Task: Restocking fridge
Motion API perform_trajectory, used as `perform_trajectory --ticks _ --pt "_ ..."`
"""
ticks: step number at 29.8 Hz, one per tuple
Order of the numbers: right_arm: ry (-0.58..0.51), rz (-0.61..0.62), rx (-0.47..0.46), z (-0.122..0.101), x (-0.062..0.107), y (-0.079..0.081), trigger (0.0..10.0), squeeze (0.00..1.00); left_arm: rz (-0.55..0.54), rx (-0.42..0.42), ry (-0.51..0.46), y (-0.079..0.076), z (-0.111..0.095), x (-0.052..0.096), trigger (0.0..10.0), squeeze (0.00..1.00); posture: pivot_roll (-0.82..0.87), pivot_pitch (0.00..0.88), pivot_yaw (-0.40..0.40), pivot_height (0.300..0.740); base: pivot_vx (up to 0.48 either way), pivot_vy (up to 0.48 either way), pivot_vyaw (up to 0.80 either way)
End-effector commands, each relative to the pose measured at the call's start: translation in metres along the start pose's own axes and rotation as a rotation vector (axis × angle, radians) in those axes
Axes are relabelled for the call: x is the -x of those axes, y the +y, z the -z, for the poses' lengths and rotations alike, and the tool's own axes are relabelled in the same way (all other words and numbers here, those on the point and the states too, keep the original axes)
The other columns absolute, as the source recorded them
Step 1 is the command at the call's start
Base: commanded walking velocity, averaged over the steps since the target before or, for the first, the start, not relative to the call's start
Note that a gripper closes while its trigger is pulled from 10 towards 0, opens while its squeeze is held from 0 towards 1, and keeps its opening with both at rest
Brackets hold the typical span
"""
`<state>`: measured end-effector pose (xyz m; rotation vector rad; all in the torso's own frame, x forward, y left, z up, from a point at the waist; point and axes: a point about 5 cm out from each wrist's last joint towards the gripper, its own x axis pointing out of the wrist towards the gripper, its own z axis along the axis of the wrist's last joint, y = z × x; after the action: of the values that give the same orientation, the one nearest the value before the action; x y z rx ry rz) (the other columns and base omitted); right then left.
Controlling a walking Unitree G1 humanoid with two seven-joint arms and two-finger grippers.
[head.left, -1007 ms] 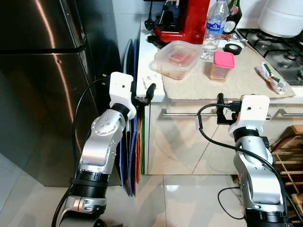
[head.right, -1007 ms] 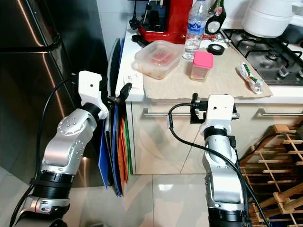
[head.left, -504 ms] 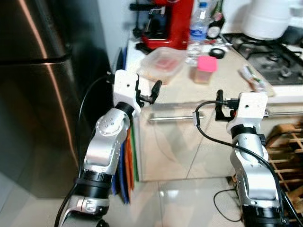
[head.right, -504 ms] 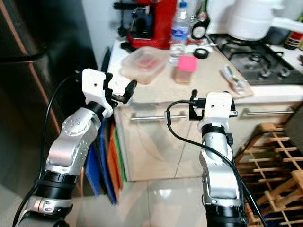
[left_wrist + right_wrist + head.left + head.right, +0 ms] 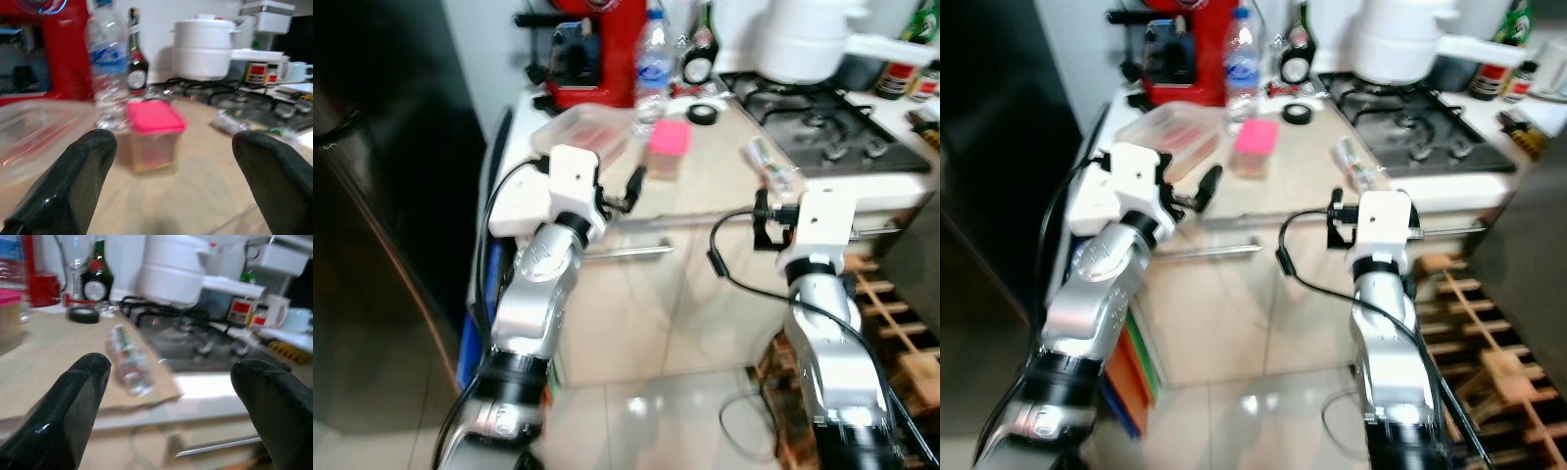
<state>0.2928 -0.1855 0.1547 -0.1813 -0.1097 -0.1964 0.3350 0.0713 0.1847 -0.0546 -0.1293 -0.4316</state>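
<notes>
Left hand (image 5: 171,181): raised at the table (image 5: 724,181) edge, 2 fingers (image 5: 73,171) spread wide, gripping nothing. Straight ahead of it, between the fingers as its wrist camera sees them: 1 small tub (image 5: 152,134) with a pink lid, standing upright on the table mat. Beyond the tub and toward the hand's outer side: 1 clear water bottle (image 5: 108,63), upright, with 1 dark bottle (image 5: 137,61) just behind it. Nearer the hand on that same side: 1 clear lidded box (image 5: 582,129) holding something red, lying flat, close to the tub but apart from it. Behind the box: 1 red machine (image 5: 592,49). Right hand (image 5: 171,396): held level with the table edge, 2 fingers (image 5: 68,401) spread wide, holding nothing. Ahead of it: 1 wrapped packet (image 5: 128,360) lying on the mat near the table's front edge; beyond that, 1 roll of black tape (image 5: 84,314) lying flat. Farther ahead: 1 gas hob (image 5: 822,132) carrying 1 white pot (image 5: 803,39), with jars and a mug off to the hand's outer side, blurred. Below the hands: pale drawer fronts with 2 steel rails (image 5: 626,253). Fridge (image 5: 382,196): dark, door closed, well to the outer side of the left hand. Wooden rack (image 5: 1489,343): on the floor beyond the right arm. Head views are blurred.
</notes>
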Motion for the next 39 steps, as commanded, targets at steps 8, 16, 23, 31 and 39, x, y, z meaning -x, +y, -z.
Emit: perform_trajectory --ticks 8,16,23,31,39 --pt "-0.045 -0.009 0.0 -0.011 -0.01 0.002 10.0 0.0 -0.07 -0.008 -0.01 0.015 -0.002 0.0 10.0 0.0 0.05 0.0 0.007 0.74 0.0 0.0 0.0" --pt "-0.131 0.037 0.024 -0.036 -0.038 -0.014 10.0 0.0 -0.056 0.014 -0.057 0.011 -0.007 0.0 10.0 0.0 0.05 0.0 0.015 0.74 0.281 0.0 0.0" --pt "-0.119 -0.002 -0.002 -0.045 -0.052 -0.009 10.0 0.0 -0.05 -0.015 -0.094 0.009 -0.014 -0.001 10.0 0.0 0.05 0.0 0.018 0.74 0.45 0.0 0.0" --pt "-0.109 -0.018 -0.059 -0.06 -0.071 -0.004 10.0 0.0 -0.048 -0.063 -0.142 0.006 -0.025 -0.002 10.0 0.0 0.07 0.0 0.02 0.74 0.43 0.0 0.0" --pt "-0.167 -0.027 -0.125 -0.096 -0.087 -0.005 10.0 0.0 -0.067 -0.052 -0.203 0.008 -0.04 -0.001 10.0 0.0 0.07 0.0 0.025 0.74 0.0 0.0 0.0"
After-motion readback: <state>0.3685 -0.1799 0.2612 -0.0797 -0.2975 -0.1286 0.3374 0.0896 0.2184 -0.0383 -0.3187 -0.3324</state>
